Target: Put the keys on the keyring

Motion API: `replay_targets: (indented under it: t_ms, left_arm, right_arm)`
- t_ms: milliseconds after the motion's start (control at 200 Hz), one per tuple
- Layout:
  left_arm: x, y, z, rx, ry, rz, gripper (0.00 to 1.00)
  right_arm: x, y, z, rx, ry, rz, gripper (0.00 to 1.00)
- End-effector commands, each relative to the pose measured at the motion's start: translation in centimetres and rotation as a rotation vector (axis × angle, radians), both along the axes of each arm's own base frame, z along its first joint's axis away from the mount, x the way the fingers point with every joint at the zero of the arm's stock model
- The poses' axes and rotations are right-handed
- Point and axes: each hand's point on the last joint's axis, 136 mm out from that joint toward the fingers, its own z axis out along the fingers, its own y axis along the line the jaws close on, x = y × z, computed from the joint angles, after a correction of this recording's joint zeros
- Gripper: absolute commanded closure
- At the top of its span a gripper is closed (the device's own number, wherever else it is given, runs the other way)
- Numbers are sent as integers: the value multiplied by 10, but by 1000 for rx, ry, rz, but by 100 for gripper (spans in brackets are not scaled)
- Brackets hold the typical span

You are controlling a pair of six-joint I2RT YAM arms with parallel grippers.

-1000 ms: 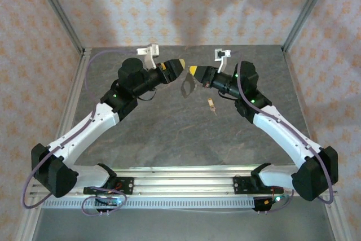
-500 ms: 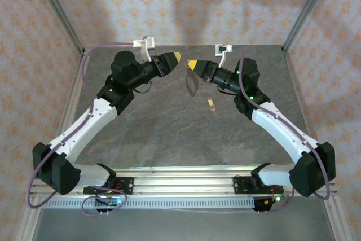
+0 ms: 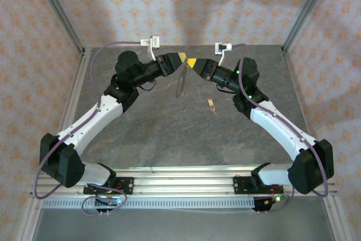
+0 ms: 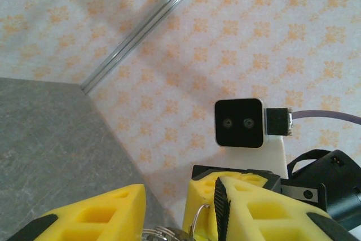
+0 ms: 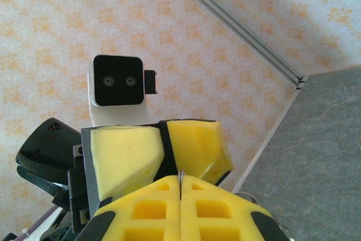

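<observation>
The keyring (image 3: 180, 81), a thin grey wire oval, hangs above the table's back middle from my right gripper (image 3: 193, 62), which is shut on its top. In the right wrist view the wire (image 5: 179, 174) is pinched between the closed yellow fingers of my right gripper (image 5: 179, 180). My left gripper (image 3: 180, 56) faces it tip to tip. It is open (image 4: 180, 189), and the ring's wire (image 4: 198, 218) and the right fingertips stand in the gap. The small brass key (image 3: 211, 105) lies flat on the grey table (image 3: 169, 134), below and right of the ring, apart from both grippers.
Patterned walls and slanted aluminium posts (image 3: 56, 9) (image 3: 307, 7) close in the back and sides. A metal rail (image 3: 180, 173) runs along the near edge by the arm bases. The right arm's wrist camera (image 4: 240, 122) sits close in front of the left fingers.
Both grippers rose and moved toward the back wall. The left gripper then closed in on the right one's tip, and the hanging keyring swung to the left.
</observation>
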Motion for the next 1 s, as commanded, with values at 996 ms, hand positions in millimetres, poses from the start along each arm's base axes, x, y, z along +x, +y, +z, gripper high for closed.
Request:
replay_targets:
  t_ms: [996]
  left_arm:
    - [-28,-17,11,-44,-65,-76,82]
  right_arm:
    - [-7,-14,24,56,-77,-55,100]
